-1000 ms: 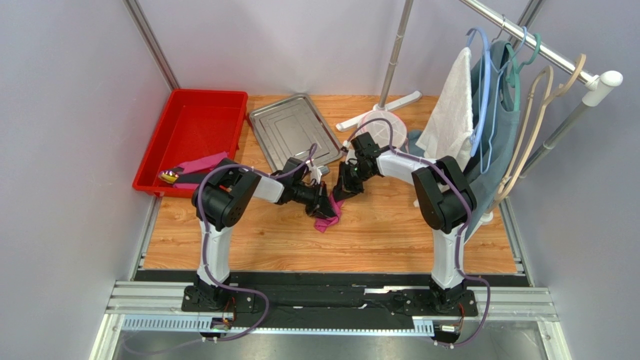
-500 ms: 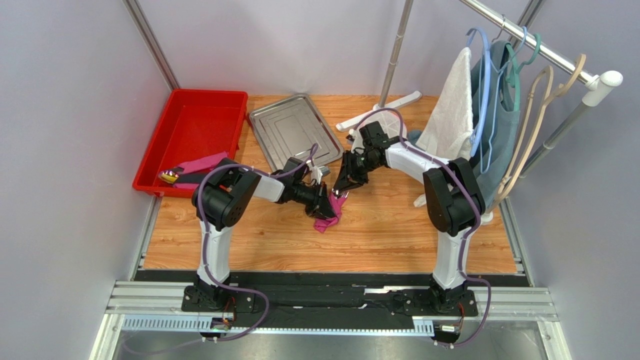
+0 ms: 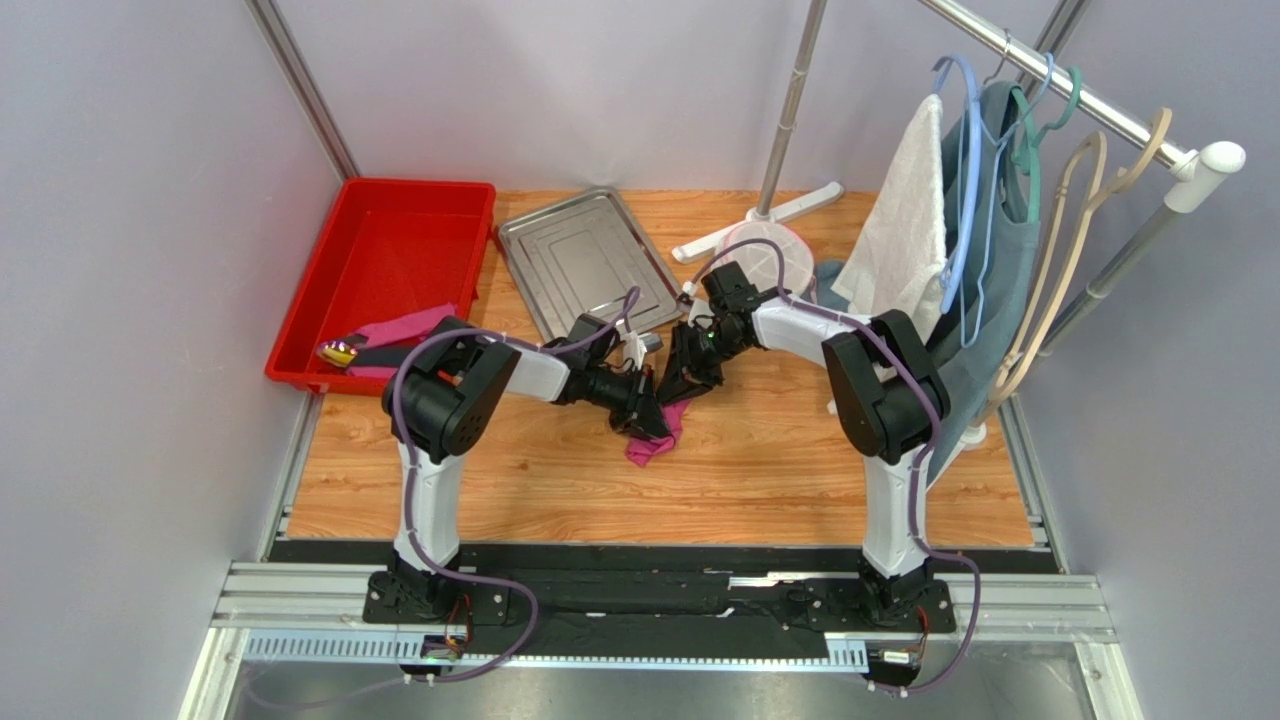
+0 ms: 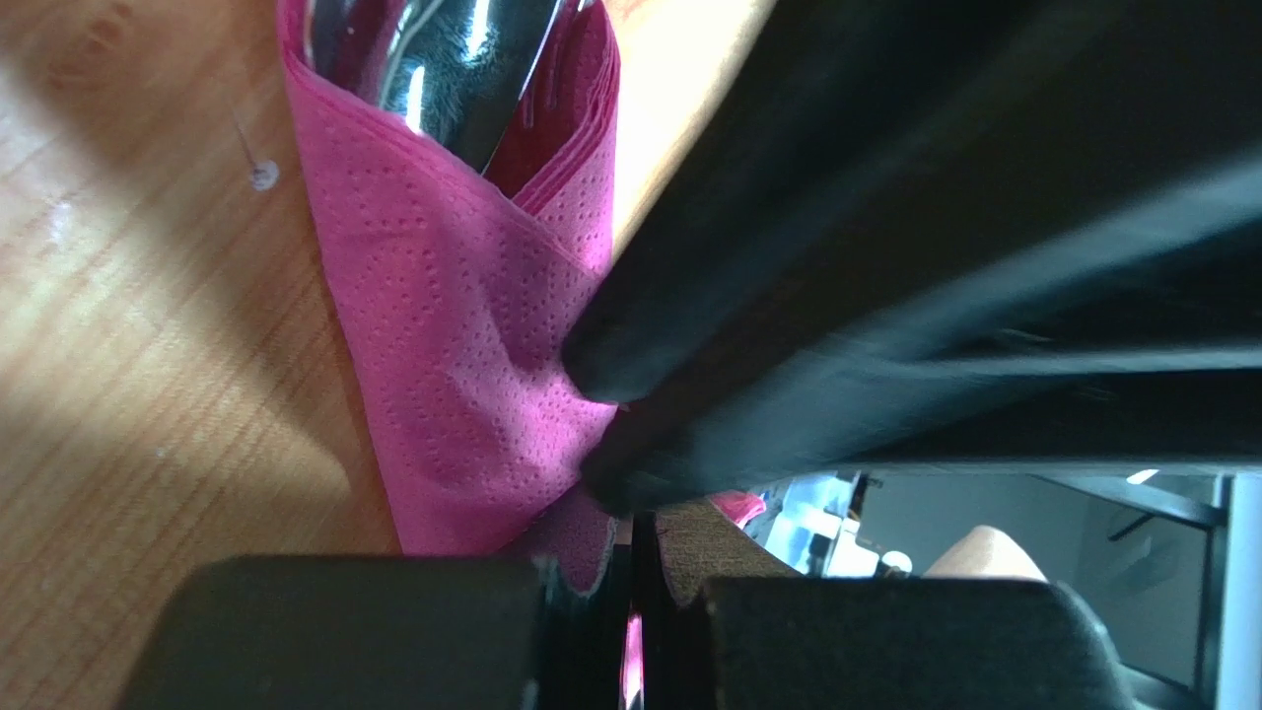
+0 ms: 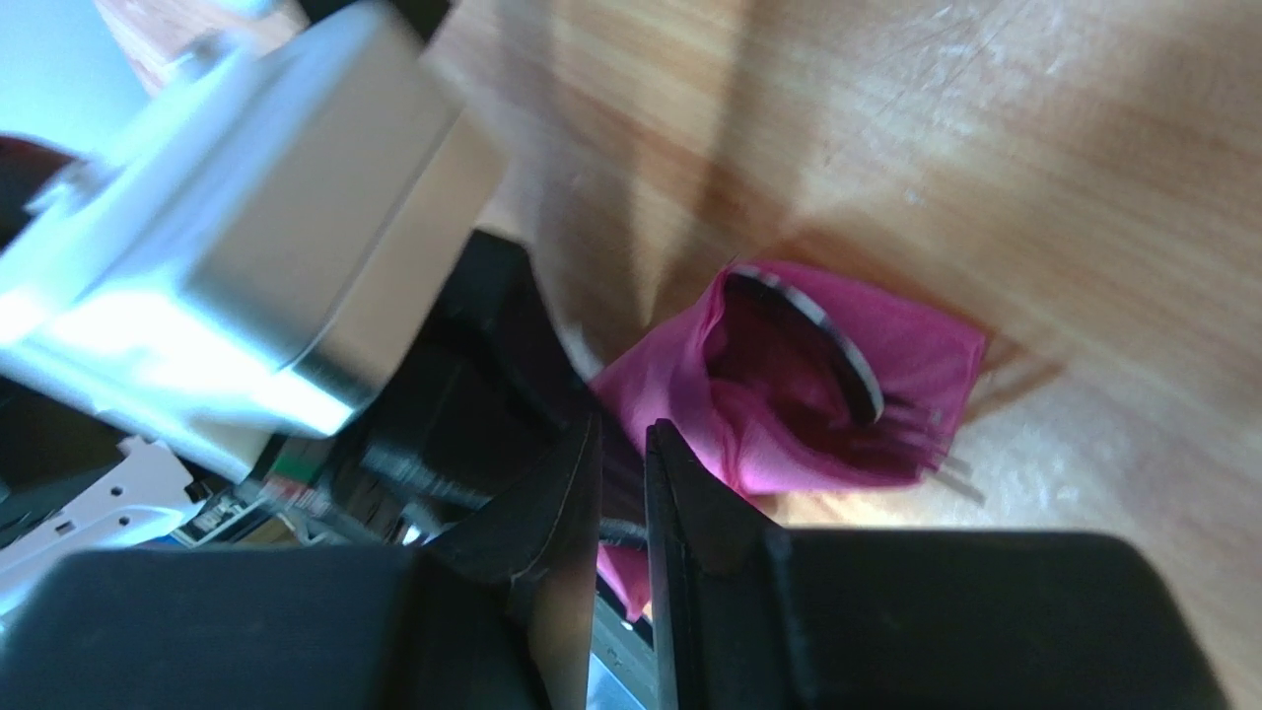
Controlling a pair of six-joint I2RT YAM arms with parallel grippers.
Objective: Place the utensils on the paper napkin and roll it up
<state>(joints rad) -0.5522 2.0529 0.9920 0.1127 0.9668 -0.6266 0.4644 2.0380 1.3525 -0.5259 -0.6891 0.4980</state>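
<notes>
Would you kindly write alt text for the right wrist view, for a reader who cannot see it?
A magenta paper napkin lies folded around silver utensils on the wooden table. The right gripper, fingers slightly apart, sits at the napkin's edge, beside the left arm.

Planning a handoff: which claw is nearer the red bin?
Left. The left claw sits right of the red bin, at the napkin; the right claw is just beyond it.
</notes>
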